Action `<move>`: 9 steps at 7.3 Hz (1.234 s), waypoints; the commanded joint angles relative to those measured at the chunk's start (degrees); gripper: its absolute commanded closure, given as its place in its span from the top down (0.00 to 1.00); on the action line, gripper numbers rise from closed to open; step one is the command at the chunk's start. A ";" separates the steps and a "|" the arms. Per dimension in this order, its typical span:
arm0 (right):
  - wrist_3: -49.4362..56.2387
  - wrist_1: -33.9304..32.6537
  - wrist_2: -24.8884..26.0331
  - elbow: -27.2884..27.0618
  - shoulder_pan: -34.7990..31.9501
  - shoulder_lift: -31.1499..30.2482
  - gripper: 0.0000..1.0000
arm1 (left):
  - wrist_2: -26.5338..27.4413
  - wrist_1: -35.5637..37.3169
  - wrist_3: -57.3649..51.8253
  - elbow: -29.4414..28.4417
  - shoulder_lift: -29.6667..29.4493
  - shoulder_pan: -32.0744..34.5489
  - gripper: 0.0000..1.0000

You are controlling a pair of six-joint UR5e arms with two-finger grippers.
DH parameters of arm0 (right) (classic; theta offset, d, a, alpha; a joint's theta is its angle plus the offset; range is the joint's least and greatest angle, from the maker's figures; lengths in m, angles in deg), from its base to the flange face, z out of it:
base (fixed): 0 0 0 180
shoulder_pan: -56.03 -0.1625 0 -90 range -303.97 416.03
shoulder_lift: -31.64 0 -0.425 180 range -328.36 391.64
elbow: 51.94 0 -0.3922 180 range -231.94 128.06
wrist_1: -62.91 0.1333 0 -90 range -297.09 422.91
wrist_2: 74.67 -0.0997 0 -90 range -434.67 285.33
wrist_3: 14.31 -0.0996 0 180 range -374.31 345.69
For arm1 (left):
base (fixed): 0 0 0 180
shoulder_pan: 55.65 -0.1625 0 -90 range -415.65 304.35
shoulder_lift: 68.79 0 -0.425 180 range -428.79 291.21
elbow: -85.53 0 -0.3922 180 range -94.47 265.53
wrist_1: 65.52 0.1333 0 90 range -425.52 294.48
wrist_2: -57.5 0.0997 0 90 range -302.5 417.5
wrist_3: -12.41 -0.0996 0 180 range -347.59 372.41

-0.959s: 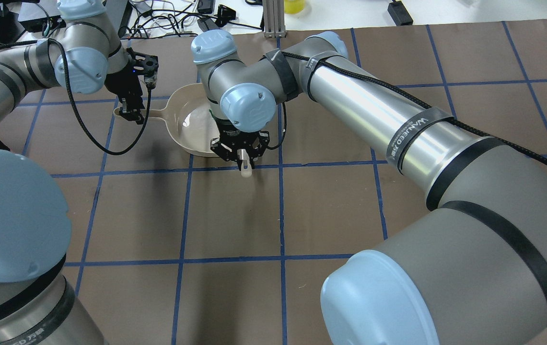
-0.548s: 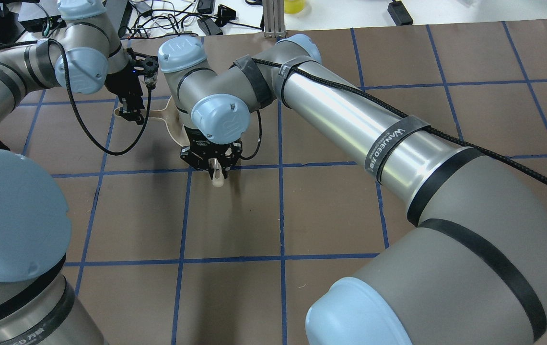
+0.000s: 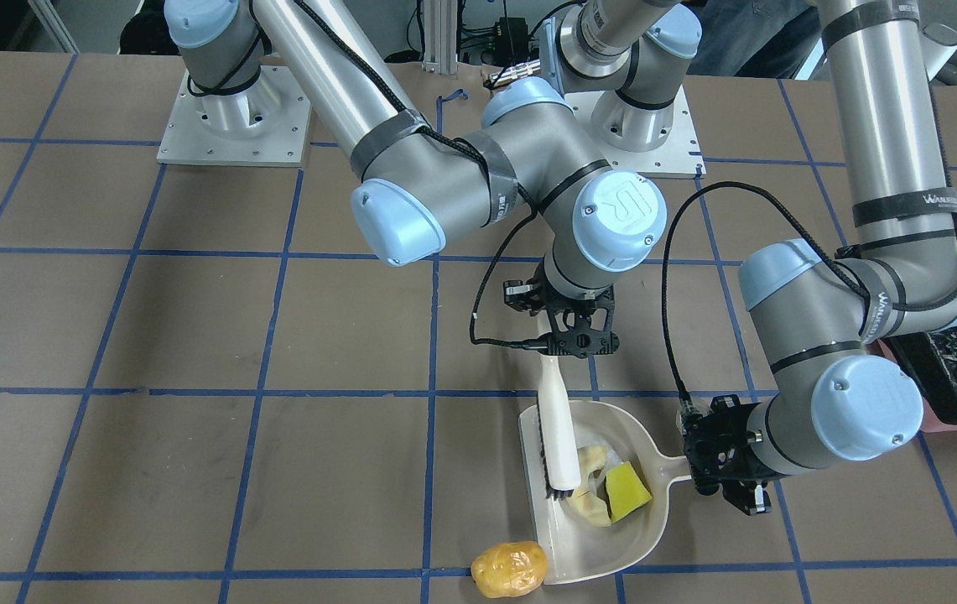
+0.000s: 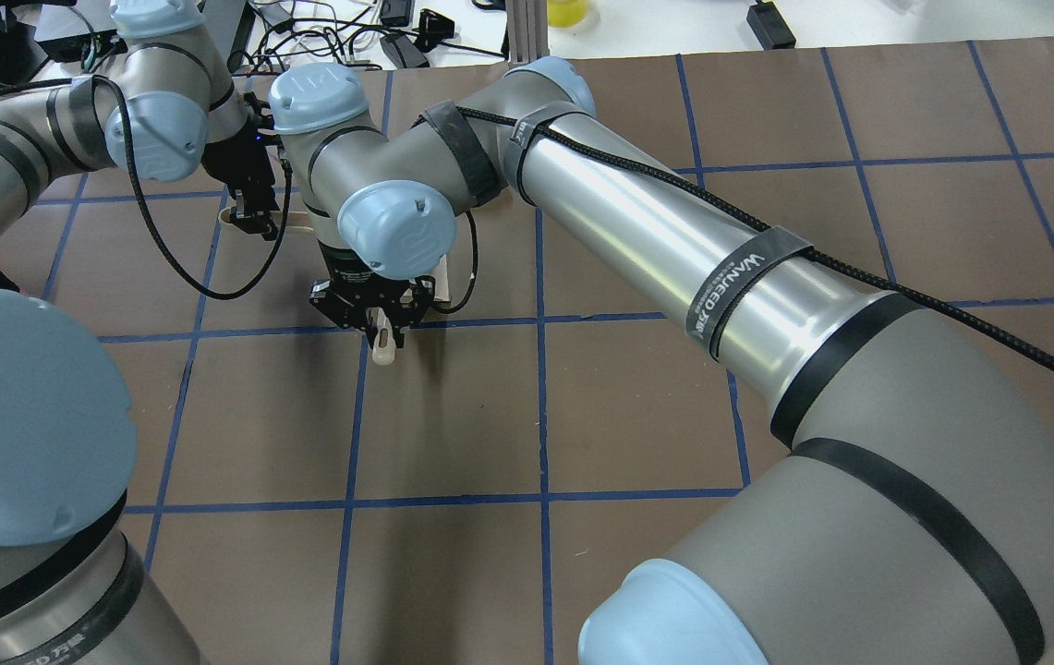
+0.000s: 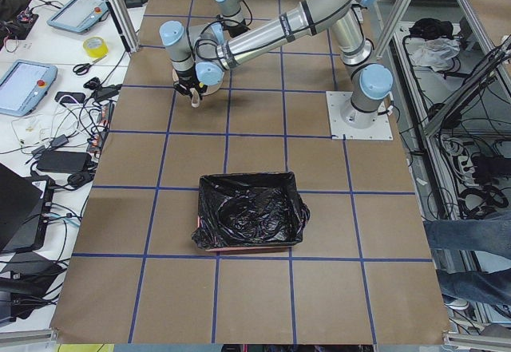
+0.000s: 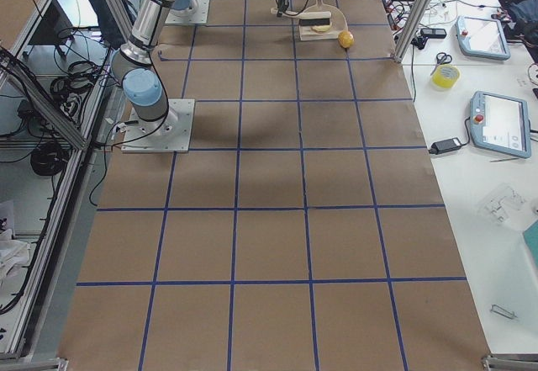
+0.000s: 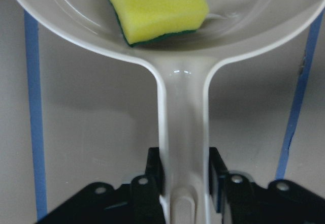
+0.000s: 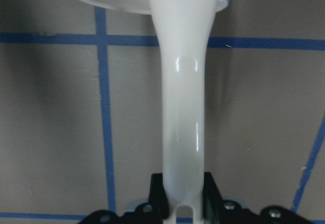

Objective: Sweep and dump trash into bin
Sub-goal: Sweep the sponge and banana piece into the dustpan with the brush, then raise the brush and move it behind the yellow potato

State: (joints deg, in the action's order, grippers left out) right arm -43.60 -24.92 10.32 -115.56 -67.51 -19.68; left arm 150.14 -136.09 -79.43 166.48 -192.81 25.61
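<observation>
My left gripper (image 3: 730, 474) is shut on the handle of the beige dustpan (image 3: 612, 545), also seen in the left wrist view (image 7: 183, 127). My right gripper (image 3: 579, 335) is shut on a white brush (image 3: 558, 436) whose head lies inside the pan. The yellow sponge (image 3: 627, 491) with its green side and the cream peel (image 3: 589, 495) lie in the pan next to the brush. The golden-brown potato (image 3: 510, 569) lies on the table just outside the pan's open lip. The pink bin (image 5: 251, 212) with its black bag stands apart, toward my left.
The brown table mat (image 3: 193, 419) carries a blue tape grid. The right arm (image 4: 674, 240) reaches across and hides most of the pan in the overhead view. Cables and devices (image 4: 351, 37) lie beyond the table's far edge.
My right gripper has moved left across the dustpan with the brush, now covering the pan in the overhead view. My left gripper has stayed on the handle.
</observation>
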 commanded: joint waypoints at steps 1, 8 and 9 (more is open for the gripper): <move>4.49 5.03 6.13 -0.19 5.72 -2.29 0.10 | 0.00 0.00 0.52 -0.01 0.00 0.04 0.18; 26.03 -5.25 8.97 1.48 17.37 4.64 0.11 | 1.04 -0.09 4.44 -0.36 -0.53 0.39 0.18; 24.20 -5.33 7.22 1.66 16.32 5.08 0.11 | 1.49 -0.09 4.91 -0.36 -0.70 0.91 0.18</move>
State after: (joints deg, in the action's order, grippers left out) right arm -18.35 -29.98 19.02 -114.36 -50.25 -15.50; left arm 151.01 -136.18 -75.93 166.14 -193.34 26.03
